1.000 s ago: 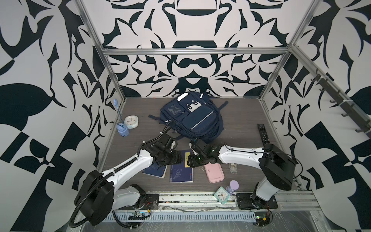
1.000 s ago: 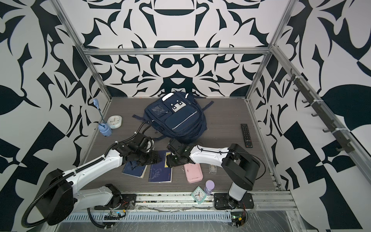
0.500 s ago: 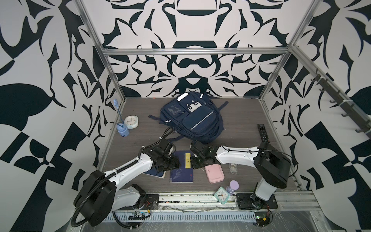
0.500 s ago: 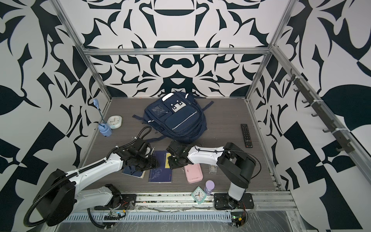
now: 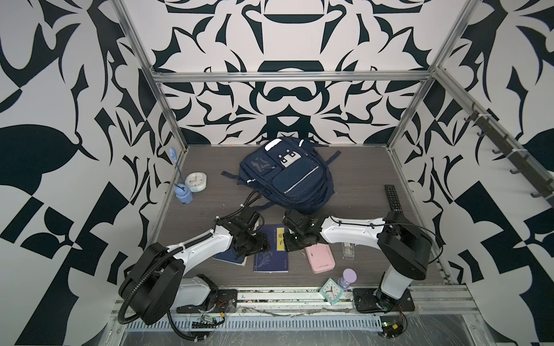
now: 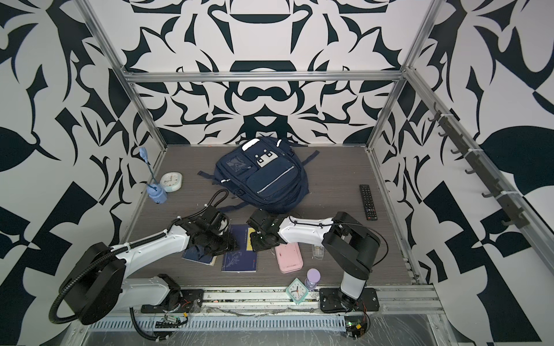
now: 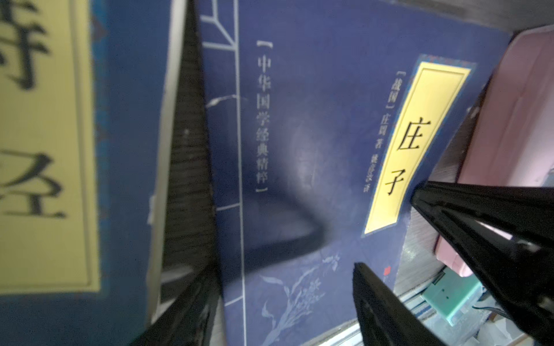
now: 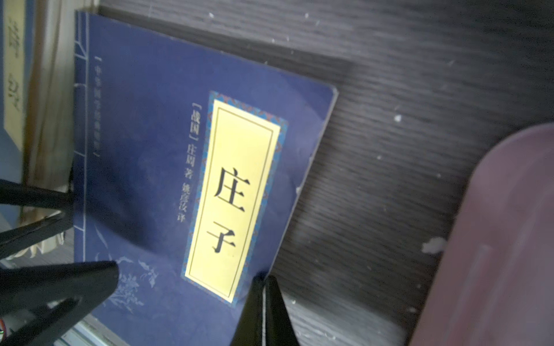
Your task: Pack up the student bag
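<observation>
The student bag [image 5: 287,176] [image 6: 263,176], navy with silver strips, lies flat at the back middle, apart from both grippers. In front of it a dark blue book with a yellow title label [image 5: 271,254] [image 7: 299,134] [image 8: 168,179] lies flat on the table. My left gripper [image 5: 257,242] [image 7: 284,299] is open and low over the book's spine side, one finger at the spine edge and one above the cover. My right gripper [image 5: 289,244] [image 8: 263,299] is shut, its fingertips at the book's opposite long edge. Whether they pinch the cover does not show.
A second blue book [image 5: 229,257] lies partly under my left gripper. A pink case [image 5: 320,257] lies right of the book, beside my right gripper. Front right are a teal clock [image 5: 331,290] and a purple bottle [image 5: 347,277]. A remote [image 5: 393,199] lies right, a white clock [image 5: 195,182] left.
My right gripper has closed at the book's edge. My left gripper has moved a little toward the front, over the book's spine side, and stays open.
</observation>
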